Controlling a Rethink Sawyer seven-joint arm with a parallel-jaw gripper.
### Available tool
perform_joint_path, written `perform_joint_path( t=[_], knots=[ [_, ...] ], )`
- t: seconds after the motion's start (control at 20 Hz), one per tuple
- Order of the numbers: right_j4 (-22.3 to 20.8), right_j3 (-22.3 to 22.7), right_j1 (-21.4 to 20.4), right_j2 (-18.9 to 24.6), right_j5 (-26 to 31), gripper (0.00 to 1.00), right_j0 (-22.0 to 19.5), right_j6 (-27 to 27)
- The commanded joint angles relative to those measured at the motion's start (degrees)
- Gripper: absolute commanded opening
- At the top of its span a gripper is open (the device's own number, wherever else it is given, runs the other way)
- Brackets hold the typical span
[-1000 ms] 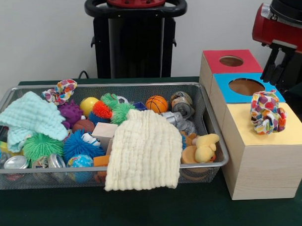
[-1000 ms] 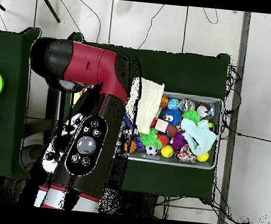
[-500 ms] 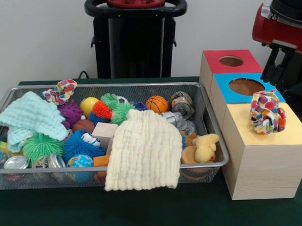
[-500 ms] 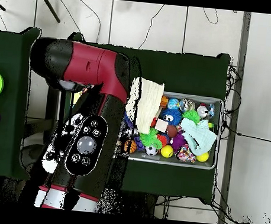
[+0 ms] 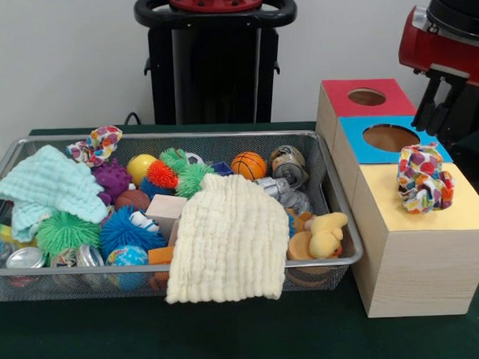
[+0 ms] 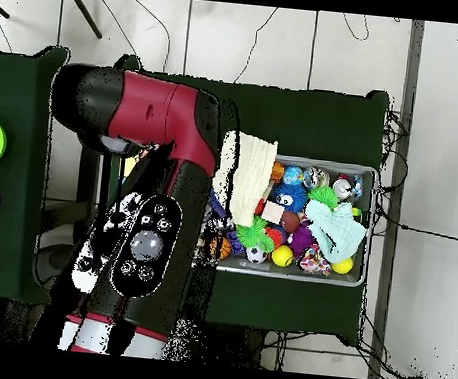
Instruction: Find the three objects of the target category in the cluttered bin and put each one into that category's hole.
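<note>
While the red and black arm hangs at the upper right, its tool sits above the far edge of the blue box, and its two dark fingers stand slightly apart with nothing between them, so it is open and empty.

Three wooden boxes stand in a row, touching one another, to the right of the wire bin: a red-topped box farthest back, a blue-topped box in the middle, and a yellow-topped box nearest. The red and blue tops each show one round hole; on the yellow top a colourful scrunchie lies where I would expect its hole, which I cannot see.

A second scrunchie of the same print rests on the bin's far rim at the left. I count only these two.

In the bin lie two cloths: a pale yellow cloth draped over the near rim, and a mint cloth at the left end. Among the clutter are a small basketball, a yellow duck, a purple spiky ball and several metal tins.

The green tabletop is bare in front of the bin and boxes. In the overhead view the arm covers the boxes.
</note>
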Motion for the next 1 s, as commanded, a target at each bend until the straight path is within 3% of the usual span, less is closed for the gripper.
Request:
perform_joint_path(
  t=[0.05, 1.0],
  knots=[
    [0.43, 7.56, -0.88, 3.87, -3.71, 0.0, -1.03, 13.0],
    [0.68, 11.24, -0.5, 4.45, -9.26, 0.0, 0.04, 13.37]
  ],
)
